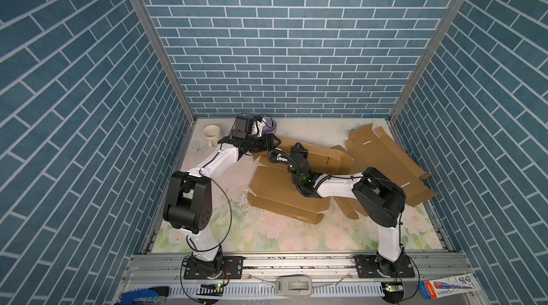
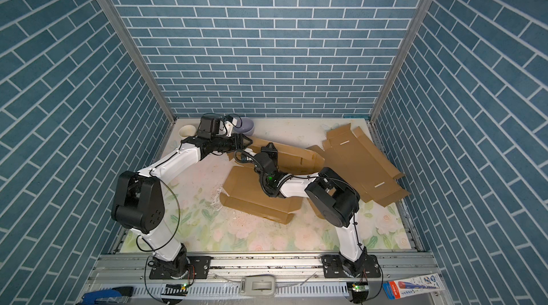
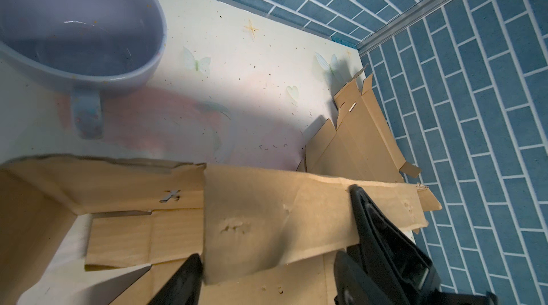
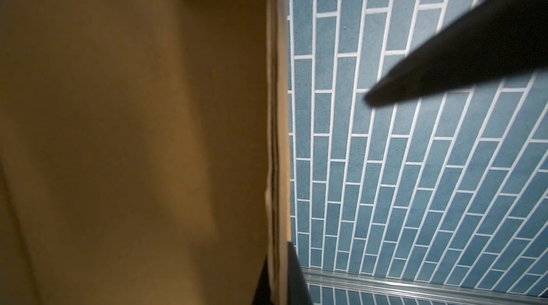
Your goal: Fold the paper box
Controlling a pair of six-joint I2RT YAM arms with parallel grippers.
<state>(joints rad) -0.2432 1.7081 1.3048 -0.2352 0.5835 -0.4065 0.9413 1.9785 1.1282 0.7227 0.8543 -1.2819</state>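
Observation:
The paper box [image 1: 275, 187] is brown cardboard, partly folded, lying mid-table in both top views. Its rear wall [image 3: 320, 199] stands upright. My right gripper [image 1: 298, 147] is shut on that wall's top edge, and the right wrist view shows the cardboard edge [image 4: 278, 170] pinched between its jaws [image 4: 278, 282]. My left gripper [image 1: 275, 142] is at the box's back left corner and is open. In the left wrist view a loose flap [image 3: 252, 223] hangs between its fingers [image 3: 184, 279], touching one of them, with the gripper's midpoint [image 3: 267, 276] low on that flap.
A second, flat cardboard blank [image 1: 382, 158] leans at the back right against the wall. A lavender cup [image 1: 271, 127] and a cream mug [image 1: 212, 134] stand at the back left, close behind the left wrist. Blue brick walls enclose the table [image 1: 267, 235].

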